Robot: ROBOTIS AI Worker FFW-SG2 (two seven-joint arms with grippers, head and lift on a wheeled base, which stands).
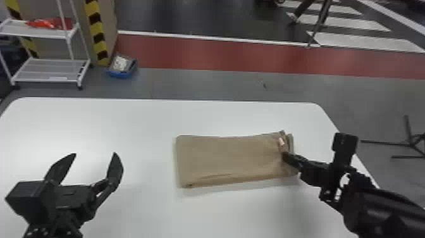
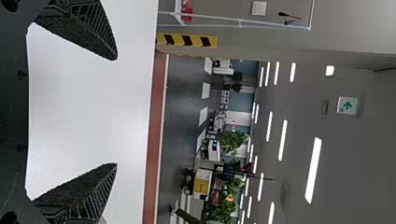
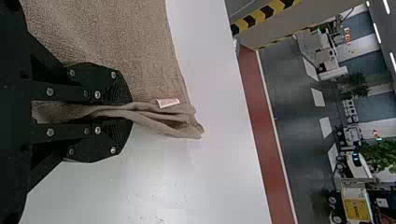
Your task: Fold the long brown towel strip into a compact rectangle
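At right end of towel, right arm slanting inward, fingers pinching it; left fingers spread apart.

The towel was brown and lay right of centre on the white table, folded into a flat, layered rectangle, longer from left to right. Its right end, with a small pale tag, was gathered into creases and pinched by the right gripper.
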